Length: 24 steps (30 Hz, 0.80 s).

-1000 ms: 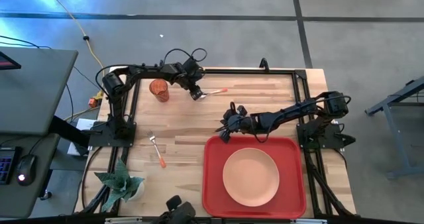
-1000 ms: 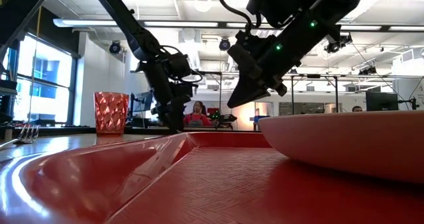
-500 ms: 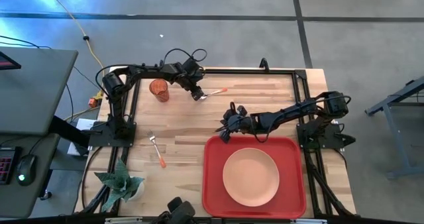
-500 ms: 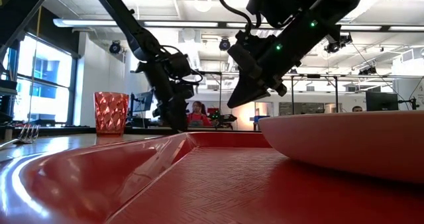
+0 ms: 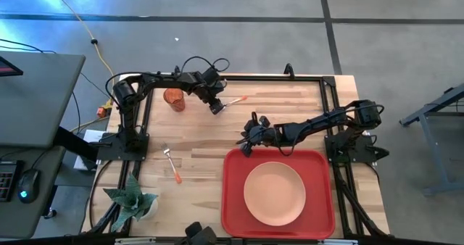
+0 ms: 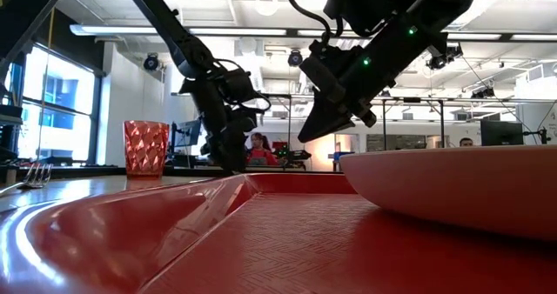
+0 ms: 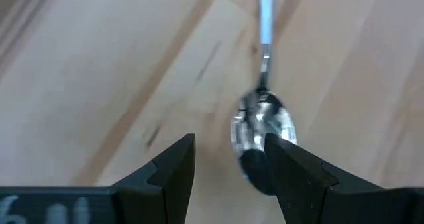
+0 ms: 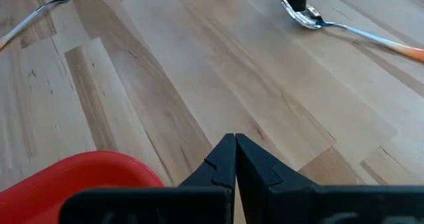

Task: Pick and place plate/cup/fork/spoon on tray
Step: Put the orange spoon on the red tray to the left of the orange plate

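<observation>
One of four items looks done: the plate (image 5: pixel 274 193) lies on the tray (image 5: pixel 235 209); cup (image 5: pixel 173 98), fork (image 5: pixel 171 162) and spoon (image 5: pixel 233 100) are on the bench (image 5: pixel 290 111), off the tray; the cup stands at the far left, the fork lies near the left edge; the left tool (image 7: pixel 228 154), fingers apart, is at the spoon's bowl, one finger just beside it, nothing gripped; the right tool (image 8: pixel 234 159), fingers together and empty, hangs just beyond the tray's far rim.
</observation>
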### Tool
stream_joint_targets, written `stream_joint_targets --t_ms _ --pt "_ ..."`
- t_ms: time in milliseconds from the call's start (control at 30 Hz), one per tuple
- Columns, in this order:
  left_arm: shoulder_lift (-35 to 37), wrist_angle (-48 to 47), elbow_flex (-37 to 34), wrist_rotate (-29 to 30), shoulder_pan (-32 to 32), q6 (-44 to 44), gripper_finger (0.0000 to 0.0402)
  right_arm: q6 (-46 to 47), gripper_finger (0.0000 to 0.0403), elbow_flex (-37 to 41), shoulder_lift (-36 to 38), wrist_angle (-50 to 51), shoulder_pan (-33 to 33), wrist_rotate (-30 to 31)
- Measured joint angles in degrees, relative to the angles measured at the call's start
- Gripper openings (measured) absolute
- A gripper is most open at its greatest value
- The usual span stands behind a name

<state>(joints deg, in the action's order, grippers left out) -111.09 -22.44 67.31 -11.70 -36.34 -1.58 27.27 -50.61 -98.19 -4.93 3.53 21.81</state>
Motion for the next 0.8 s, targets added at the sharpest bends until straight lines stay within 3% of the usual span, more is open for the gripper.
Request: stream_joint_targets --t_ms 333,733,800 --pt "0.0 0.17 -0.71 0.02 2.48 -1.2 0.0162 0.96 0.0002 0.0 0.0 0.28 0.0 -0.79" --pt "0.32 0.35 -2.27 -0.44 3.2 -11.76 0.0015 0.79 0.0002 0.0 0.0 0.66 0.0 -0.5" --pt "0.37 0.37 -2.27 -0.66 3.43 -13.86 0.0007 0.78 0.0002 0.0 0.0 0.66 0.01 0.96"
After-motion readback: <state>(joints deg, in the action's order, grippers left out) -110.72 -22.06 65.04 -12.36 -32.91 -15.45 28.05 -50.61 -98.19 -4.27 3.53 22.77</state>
